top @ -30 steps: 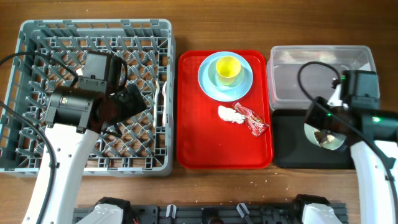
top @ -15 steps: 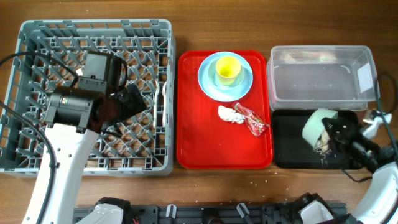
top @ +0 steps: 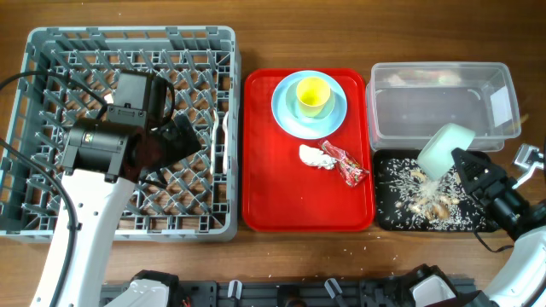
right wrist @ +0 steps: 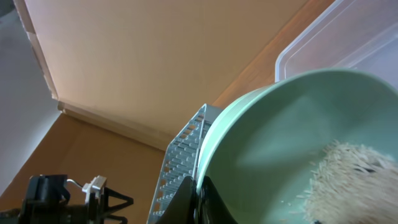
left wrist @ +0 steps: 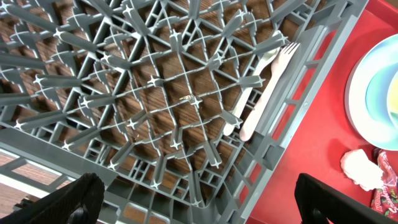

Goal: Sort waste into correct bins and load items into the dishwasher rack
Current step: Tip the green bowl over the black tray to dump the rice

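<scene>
While the right gripper (top: 462,162) tips a pale green bowl (top: 444,147) over the black tray (top: 381,223), the left arm hangs above the dishwasher rack (top: 51,51).

The bowl is pinched by its rim in the right gripper and turned steeply onto its side, with its base pointing up and back toward the clear tub (top: 373,102) and its mouth facing down over the tray. White grains with brown bits (top: 422,198) lie scattered across the tray floor, and some show inside the bowl (wrist view). The left gripper (left wrist: 205,200) is spread wide and holds nothing. Below it a white fork (left wrist: 273,74) and spoon (left wrist: 235,117) lie side by side along the rack's right wall, long axes front to back, heads toward the far side. On the red tray (top: 281,200) a yellow cup (top: 312,95) sits on a light blue plate (top: 284,115), and a white paper wad (top: 314,155) touches a red wrapper (top: 348,165).
</scene>
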You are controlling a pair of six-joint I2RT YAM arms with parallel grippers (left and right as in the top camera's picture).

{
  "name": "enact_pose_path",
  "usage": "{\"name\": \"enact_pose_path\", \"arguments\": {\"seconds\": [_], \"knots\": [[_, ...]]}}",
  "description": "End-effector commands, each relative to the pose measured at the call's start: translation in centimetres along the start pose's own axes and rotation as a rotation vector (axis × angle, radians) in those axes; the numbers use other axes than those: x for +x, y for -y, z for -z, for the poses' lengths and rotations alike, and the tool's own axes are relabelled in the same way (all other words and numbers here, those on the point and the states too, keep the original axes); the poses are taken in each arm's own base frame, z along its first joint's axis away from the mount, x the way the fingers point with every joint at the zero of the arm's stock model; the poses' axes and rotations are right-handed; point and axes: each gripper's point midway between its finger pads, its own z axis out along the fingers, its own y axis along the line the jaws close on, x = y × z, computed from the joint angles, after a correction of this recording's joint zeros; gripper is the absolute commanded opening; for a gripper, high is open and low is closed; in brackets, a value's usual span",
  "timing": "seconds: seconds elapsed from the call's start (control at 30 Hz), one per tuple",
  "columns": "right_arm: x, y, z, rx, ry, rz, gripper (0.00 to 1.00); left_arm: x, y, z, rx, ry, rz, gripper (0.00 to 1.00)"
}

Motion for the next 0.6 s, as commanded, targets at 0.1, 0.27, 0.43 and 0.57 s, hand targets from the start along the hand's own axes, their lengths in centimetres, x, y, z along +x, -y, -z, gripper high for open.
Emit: {"name": "enact_pose_path", "arguments": {"seconds": [0.1,0.27,0.43,0.57], "knots": [[-0.3,-0.6,0.1,-0.034,0.013,0.038,0.04,-0.3,-0.4,-0.1,-0.02,0.01,0.008,1.0],[-0.3,-0.6,0.1,-0.034,0.01,-0.172,0.04,-0.3,-0.4,-0.1,-0.02,0.01,0.008,1.0],[-0.4,0.9,0.0,0.032,0.006,-0.096,0.04,-0.3,-0.4,-0.1,-0.02,0.01,0.008,1.0],[0.5,0.4,0.0,-0.127,0.025,-0.072,0.04,-0.3,-0.4,-0.1,-0.02,0.01,0.008,1.0]]}}
